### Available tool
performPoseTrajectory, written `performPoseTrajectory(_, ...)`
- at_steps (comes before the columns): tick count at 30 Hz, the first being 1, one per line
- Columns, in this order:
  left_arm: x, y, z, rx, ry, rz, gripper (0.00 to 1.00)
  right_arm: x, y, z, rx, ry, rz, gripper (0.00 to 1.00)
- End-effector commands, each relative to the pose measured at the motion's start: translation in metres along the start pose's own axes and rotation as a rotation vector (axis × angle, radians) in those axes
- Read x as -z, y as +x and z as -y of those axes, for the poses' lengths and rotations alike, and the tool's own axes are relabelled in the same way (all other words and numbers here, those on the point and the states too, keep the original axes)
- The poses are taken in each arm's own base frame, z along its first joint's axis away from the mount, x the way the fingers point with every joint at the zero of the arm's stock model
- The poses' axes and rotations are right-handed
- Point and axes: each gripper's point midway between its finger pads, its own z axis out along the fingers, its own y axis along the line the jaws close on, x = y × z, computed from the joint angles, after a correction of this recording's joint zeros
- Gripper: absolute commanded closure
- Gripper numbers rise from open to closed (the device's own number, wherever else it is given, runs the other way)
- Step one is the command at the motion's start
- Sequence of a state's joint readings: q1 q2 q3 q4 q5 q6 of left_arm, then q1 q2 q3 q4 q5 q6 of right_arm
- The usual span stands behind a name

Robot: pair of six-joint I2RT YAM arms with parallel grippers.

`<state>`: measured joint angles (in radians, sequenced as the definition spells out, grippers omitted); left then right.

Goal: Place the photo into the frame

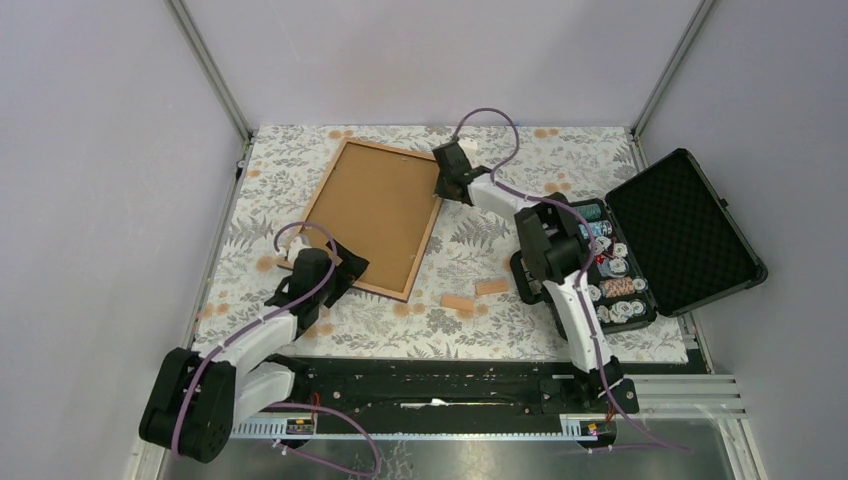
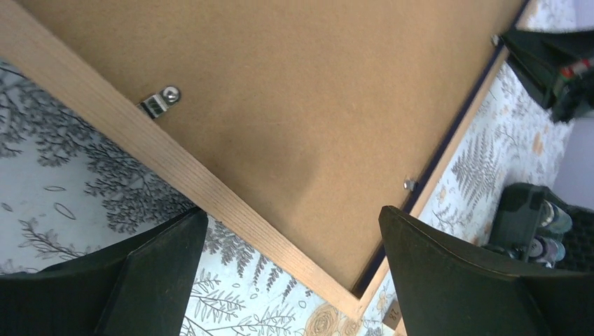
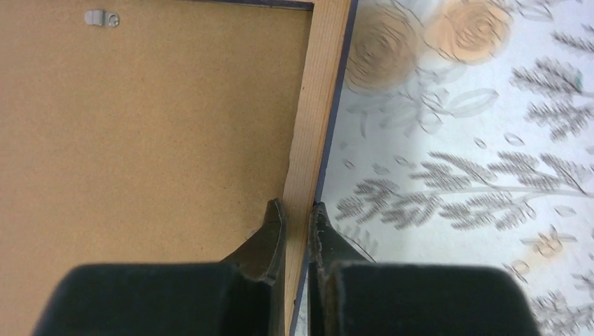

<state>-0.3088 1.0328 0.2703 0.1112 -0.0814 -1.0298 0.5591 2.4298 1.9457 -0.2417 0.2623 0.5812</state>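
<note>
right wrist view: right gripper (image 3: 297, 213) pinches the side rail of the frame (image 3: 319, 105), which lies back up; left gripper (image 2: 294, 234) hangs wide open and empty over the frame's near corner; backing board (image 3: 140, 140) fills the frame; photo not visible; keep the pinch firm and any lift level.

White arm links (image 1: 262, 336), black joint housings (image 1: 547, 250), looping purple cables (image 1: 488, 110), matte black wedge-shaped claw fingers (image 2: 448, 280)

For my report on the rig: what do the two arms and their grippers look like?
The left arm and right arm have white links between bulky black joints, each with a looping purple cable. The left gripper and right gripper have plain matte black fingers.
</note>
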Motion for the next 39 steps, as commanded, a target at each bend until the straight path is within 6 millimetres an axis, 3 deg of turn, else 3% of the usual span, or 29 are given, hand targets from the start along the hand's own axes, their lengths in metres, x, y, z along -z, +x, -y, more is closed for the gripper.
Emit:
performPoseTrajectory(1, -0.01, -0.032, -0.011, 0.0, -0.108, 0.075, 0.01, 0.04, 0.051, -0.006, -0.007, -0.123, -0.165, 1.0)
performPoseTrajectory(5, -0.021, -0.057, -0.017, 0.008, -0.16, 0.079, 0.01, 0.072, 0.058, 0.001, -0.084, -0.159, -0.13, 1.0)
performPoseTrajectory(8, -0.029, -0.081, -0.024, 0.018, -0.197, 0.108, 0.01, 0.087, 0.08, 0.01, -0.108, -0.158, -0.16, 1.0)
performPoseTrajectory(14, -0.054, -0.119, -0.026, 0.04, -0.223, 0.108, 0.01, 0.118, 0.145, -0.024, -0.165, -0.273, -0.243, 0.98)
performPoseTrajectory(17, -0.072, -0.131, -0.023, 0.018, -0.244, 0.082, 0.01, 0.145, 0.161, -0.043, -0.165, -0.331, -0.258, 0.71)
performPoseTrajectory(20, -0.079, -0.144, -0.02, 0.007, -0.25, 0.089, 0.01, 0.175, 0.16, -0.053, -0.143, -0.405, -0.263, 0.46)
performPoseTrajectory(22, -0.074, -0.154, -0.018, -0.011, -0.269, 0.116, 0.01, 0.19, 0.148, -0.048, -0.102, -0.417, -0.218, 0.24)
performPoseTrajectory(25, -0.049, -0.174, -0.014, -0.044, -0.31, 0.201, 0.01, 0.206, 0.116, -0.038, 0.048, -0.395, -0.123, 0.07)
performPoseTrajectory(27, -0.028, -0.178, -0.007, -0.049, -0.29, 0.233, 0.01, 0.206, 0.096, -0.021, 0.143, -0.319, -0.071, 0.01)
performPoseTrajectory(30, 0.002, -0.166, 0.014, -0.038, -0.168, 0.243, 0.01, 0.199, 0.06, -0.005, 0.208, -0.269, -0.005, 0.0)
performPoseTrajectory(33, 0.028, -0.137, 0.049, -0.093, 0.033, 0.191, 0.01, 0.185, 0.026, 0.0, 0.266, -0.274, 0.024, 0.0)
performPoseTrajectory(35, 0.041, -0.104, 0.068, -0.159, 0.13, 0.116, 0.01, 0.171, 0.004, 0.008, 0.306, -0.215, 0.063, 0.0)
performPoseTrajectory(39, 0.056, -0.031, 0.074, -0.231, 0.228, -0.051, 0.01, 0.139, -0.042, 0.022, 0.326, -0.096, 0.122, 0.0)
